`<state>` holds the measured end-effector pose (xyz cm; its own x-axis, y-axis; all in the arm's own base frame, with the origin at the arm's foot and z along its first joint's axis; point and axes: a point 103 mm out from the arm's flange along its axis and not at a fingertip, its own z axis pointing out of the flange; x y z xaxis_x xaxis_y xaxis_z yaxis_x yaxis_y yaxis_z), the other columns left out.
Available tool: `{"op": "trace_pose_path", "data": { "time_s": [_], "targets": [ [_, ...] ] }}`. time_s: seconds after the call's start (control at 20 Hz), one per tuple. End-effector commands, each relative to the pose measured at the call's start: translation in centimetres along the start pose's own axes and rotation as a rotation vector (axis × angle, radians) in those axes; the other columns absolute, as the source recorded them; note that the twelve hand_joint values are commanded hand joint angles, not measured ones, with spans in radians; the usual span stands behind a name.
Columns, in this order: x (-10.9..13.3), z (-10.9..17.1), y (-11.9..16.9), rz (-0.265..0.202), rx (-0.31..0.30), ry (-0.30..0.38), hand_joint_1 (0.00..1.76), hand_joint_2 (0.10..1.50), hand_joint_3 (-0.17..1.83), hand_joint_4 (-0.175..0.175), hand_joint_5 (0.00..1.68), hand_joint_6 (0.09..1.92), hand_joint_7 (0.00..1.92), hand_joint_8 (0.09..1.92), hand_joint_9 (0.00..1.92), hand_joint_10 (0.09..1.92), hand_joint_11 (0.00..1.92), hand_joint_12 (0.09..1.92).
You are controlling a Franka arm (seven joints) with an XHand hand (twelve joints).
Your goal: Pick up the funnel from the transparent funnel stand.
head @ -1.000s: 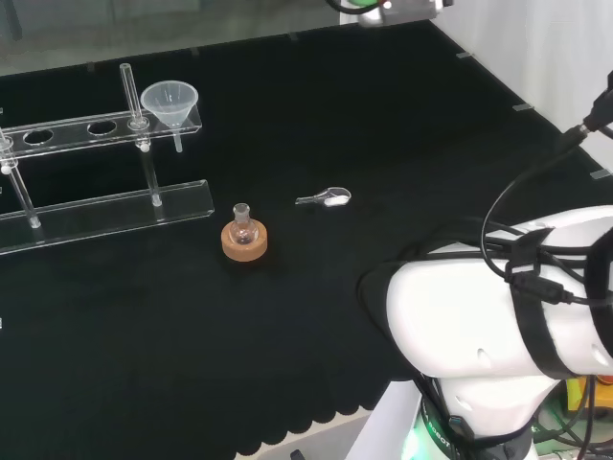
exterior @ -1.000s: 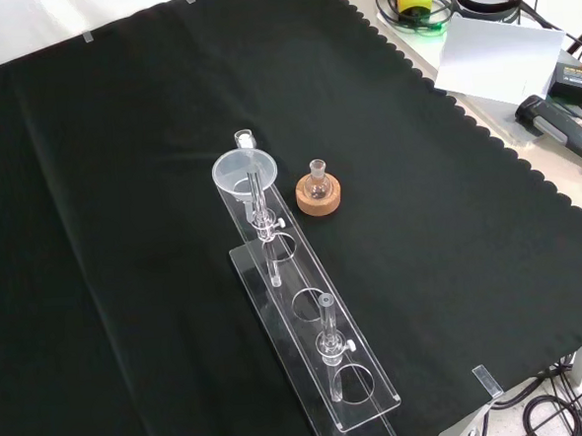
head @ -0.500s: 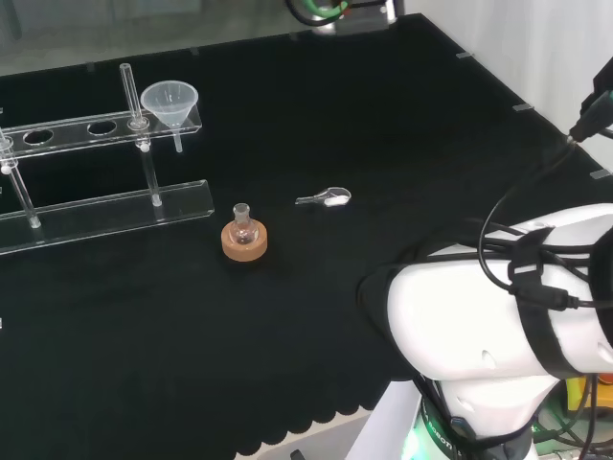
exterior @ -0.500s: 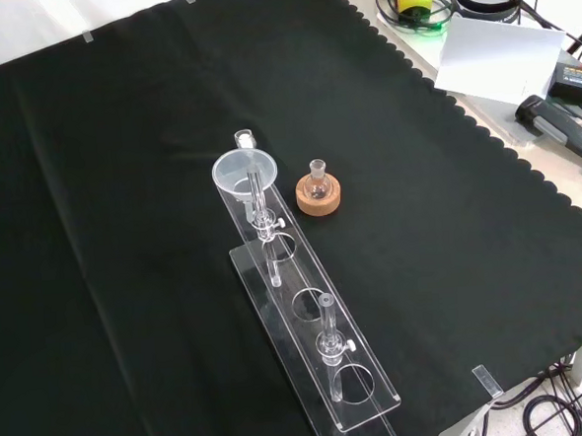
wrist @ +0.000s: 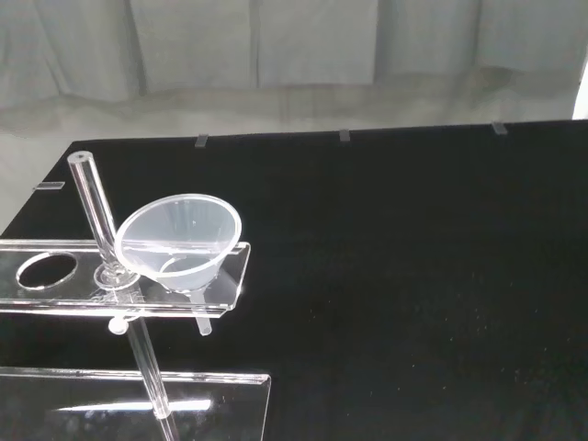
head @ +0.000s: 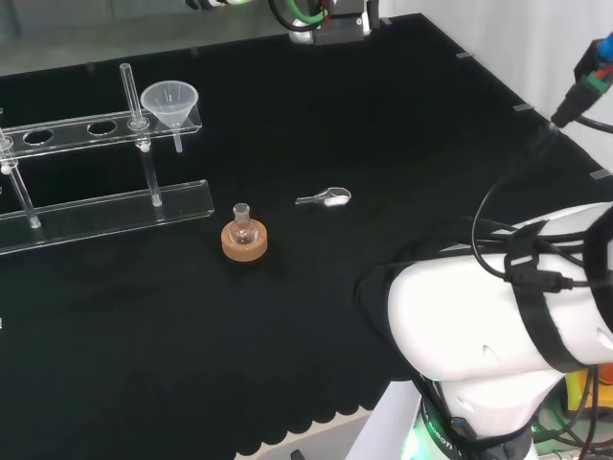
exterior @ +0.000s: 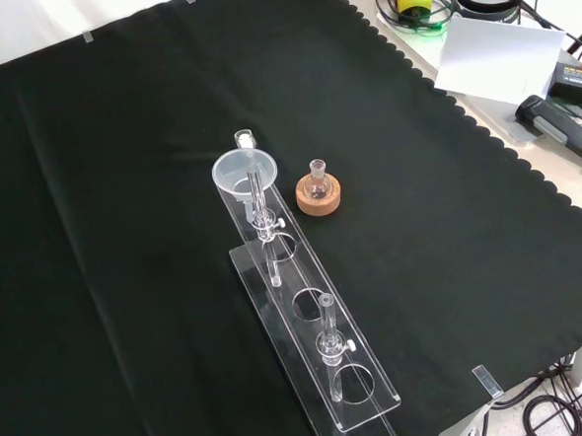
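A clear funnel (head: 170, 102) sits in the end hole of the transparent funnel stand (head: 96, 127), at the rack's right end in the head view. In the front view the funnel (exterior: 240, 172) is at the far end of the stand (exterior: 312, 320), with its stem hanging below the top plate. The wrist view looks at the funnel (wrist: 179, 241) from some distance, beside a clear upright rod (wrist: 99, 220) of the stand (wrist: 55, 285). A dark part of the arm with a green ring (head: 321, 14) shows at the head view's top edge, well behind the funnel.
A small round flask on a cork ring (head: 243, 235) stands in front of the stand in the head view, beside the funnel in the front view (exterior: 317, 191). A clear spoon with white powder (head: 326, 198) lies to its right. The arm's white links (head: 498, 326) stand at the lower right.
In the head view the arm's green-ringed part has moved left along the top edge and further into view. The cables at the right have shifted. Funnel, stand and flask have not moved.
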<state>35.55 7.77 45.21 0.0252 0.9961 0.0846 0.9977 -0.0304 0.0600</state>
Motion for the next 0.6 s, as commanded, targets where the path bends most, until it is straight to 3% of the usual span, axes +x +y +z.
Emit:
{"op": "trace_pose_path", "data": {
  "time_s": [0.05, 0.6],
  "targets": [
    [-0.9, 1.1, 2.0, 0.011, 0.012, 0.024, 0.3, 0.6, 0.1, 0.011, 0.0, 0.09, 0.0, 0.09, 0.0, 0.09, 0.0, 0.09],
    [0.8, 4.2, 4.5, -0.021, 0.012, 0.036, 0.32, 0.62, 0.09, 0.005, 0.0, 0.09, 0.0, 0.09, 0.0, 0.09, 0.0, 0.09]
  ]
}}
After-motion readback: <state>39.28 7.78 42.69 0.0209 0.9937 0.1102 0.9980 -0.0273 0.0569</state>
